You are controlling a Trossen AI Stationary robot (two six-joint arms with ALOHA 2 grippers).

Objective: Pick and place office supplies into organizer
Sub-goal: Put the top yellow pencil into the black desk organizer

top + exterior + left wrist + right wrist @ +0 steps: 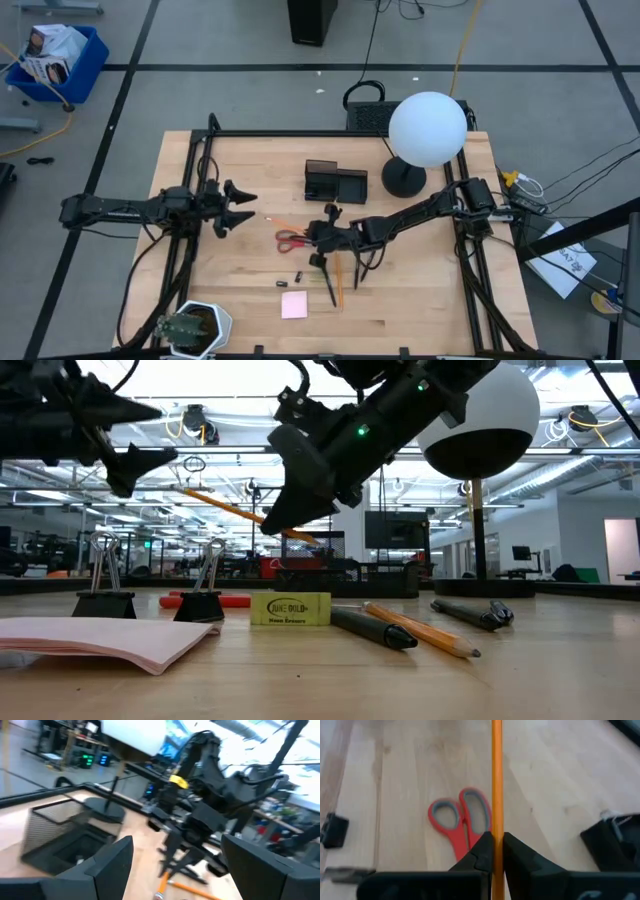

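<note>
An orange pencil (496, 780) is pinched between the closed fingers of the right gripper (496, 845), which holds it clear of the wooden table (420, 290) over the middle of the top; in the low view the pencil slants down toward the gripper from the upper left. Directly beneath it lie the red-handled scissors (462, 827), flat on the wood, their loops toward the left edge of the table. Just behind them, toward the far edge, stands the black organizer (335, 182), its compartments open upward. Toward the near edge lie a second orange pencil (338, 280) and a black pen (329, 283) side by side, with two small black binder clips (290, 278) beside them and the pink sticky-note pad (294, 305) closest to the near edge. A yellow eraser (290, 609) shows in the low view between the clips and the pens. The left gripper (238, 206) hovers above the left part of the table, fingers spread apart and holding nothing, pointed toward the right arm. A lamp with a white globe (427, 128) stands near the far right corner, and a small potted plant (193, 328) sits at the near left corner.
</note>
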